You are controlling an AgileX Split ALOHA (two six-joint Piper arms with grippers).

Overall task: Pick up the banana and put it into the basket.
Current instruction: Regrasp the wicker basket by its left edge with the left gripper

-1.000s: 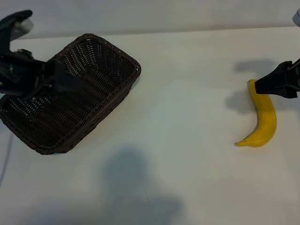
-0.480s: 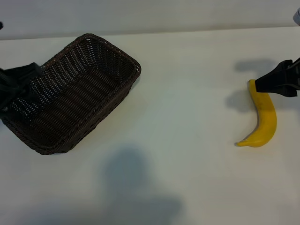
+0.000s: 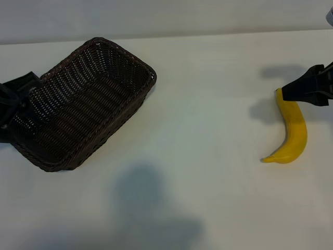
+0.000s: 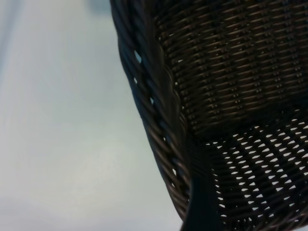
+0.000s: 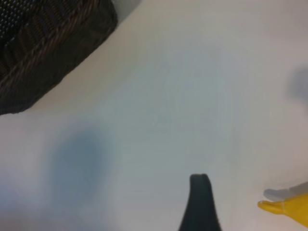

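The yellow banana [image 3: 294,131] lies curved on the white table at the right; its stem tip [image 5: 288,208] shows at the edge of the right wrist view. My right gripper [image 3: 292,92] hovers open over the banana's far end, one dark finger [image 5: 199,204] in its own view, holding nothing. The dark brown wicker basket [image 3: 86,101] sits at the left, empty. My left gripper [image 3: 22,94] is open at the basket's left end, low by the braided rim [image 4: 154,110], with one finger [image 4: 202,207] over the weave.
The white tabletop [image 3: 208,104] runs between basket and banana. A broad soft shadow [image 3: 151,208] falls on the near middle. The table's far edge runs along the top of the exterior view, and the basket's corner [image 5: 43,43] appears in the right wrist view.
My left arm has pulled back to the left, from over the basket's middle to its left end. The right gripper, the banana and the basket have stayed put.
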